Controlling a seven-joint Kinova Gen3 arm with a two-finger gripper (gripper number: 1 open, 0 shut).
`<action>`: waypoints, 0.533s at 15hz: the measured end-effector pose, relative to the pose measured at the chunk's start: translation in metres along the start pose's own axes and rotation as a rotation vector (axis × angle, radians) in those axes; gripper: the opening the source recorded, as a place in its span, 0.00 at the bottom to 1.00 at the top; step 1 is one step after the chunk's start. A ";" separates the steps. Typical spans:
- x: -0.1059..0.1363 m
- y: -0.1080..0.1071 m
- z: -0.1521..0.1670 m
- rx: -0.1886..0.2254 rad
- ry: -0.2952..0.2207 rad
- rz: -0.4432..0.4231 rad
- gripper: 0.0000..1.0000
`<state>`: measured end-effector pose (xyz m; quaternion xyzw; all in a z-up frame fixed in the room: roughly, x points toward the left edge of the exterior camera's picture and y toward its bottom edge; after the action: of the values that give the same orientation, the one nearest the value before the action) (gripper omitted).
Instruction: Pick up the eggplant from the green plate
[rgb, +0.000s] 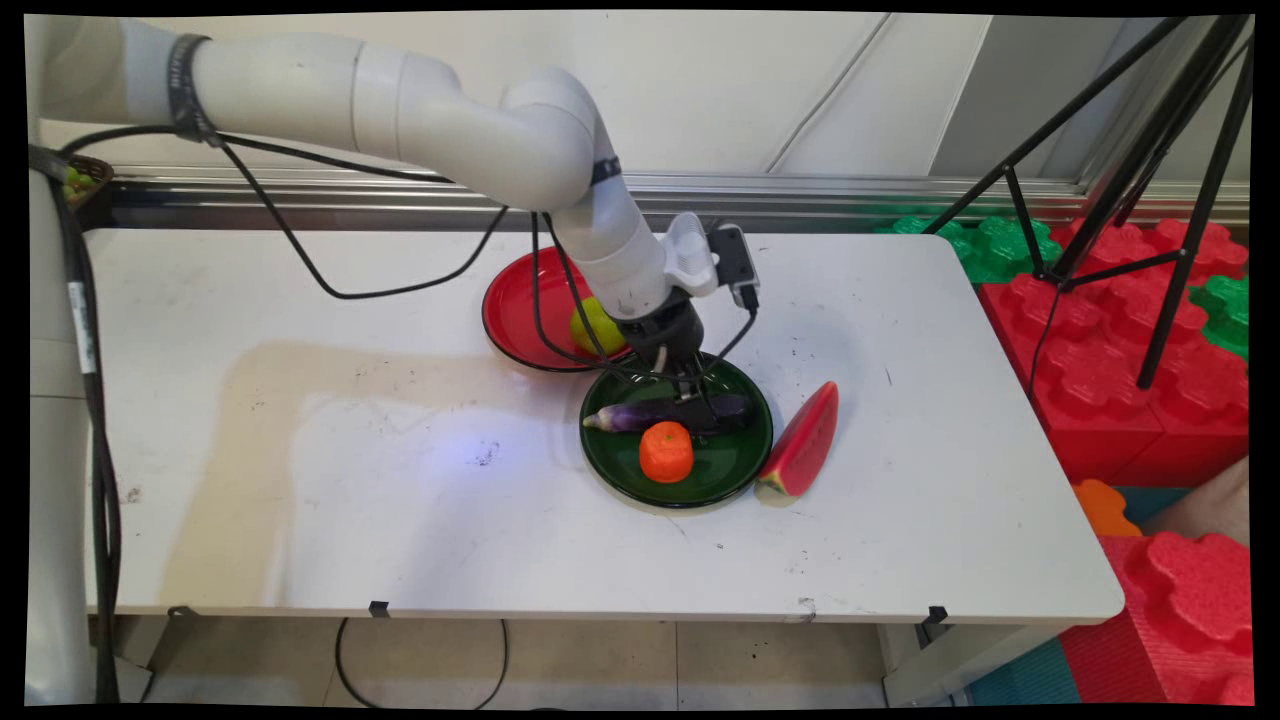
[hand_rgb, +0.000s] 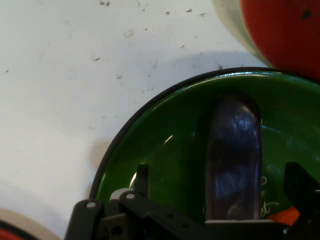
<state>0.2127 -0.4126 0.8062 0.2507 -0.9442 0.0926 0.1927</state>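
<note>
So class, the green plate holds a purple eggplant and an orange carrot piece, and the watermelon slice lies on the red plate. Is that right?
Not quite: the main view shows the watermelon slice on the table beside the green plate, not on the red plate. And the green plate holds an orange, not a carrot piece. The rest holds.

Bright even light; hand view softly blurred.

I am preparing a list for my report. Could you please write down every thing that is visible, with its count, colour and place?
green plate: one, dark green, table centre.
eggplant: one, purple, lying on the green plate, between the claw's fingers.
orange: one, orange, on the green plate, near side.
watermelon slice: one, red with green rind, on the table right of the green plate.
red plate: one, red, behind the green plate.
lemon: one, yellow, on the red plate.
table: one, white.
tripod: one, black, right.
foam blocks: several, red and green, right.
claw: one, black, open, down over the eggplant.
</note>
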 end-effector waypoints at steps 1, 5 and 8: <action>0.000 0.000 0.003 -0.003 0.000 0.002 1.00; 0.003 0.000 0.017 -0.012 0.007 0.015 1.00; 0.006 0.000 0.019 -0.009 0.012 0.026 0.00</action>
<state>0.2015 -0.4206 0.7911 0.2369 -0.9466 0.0921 0.1983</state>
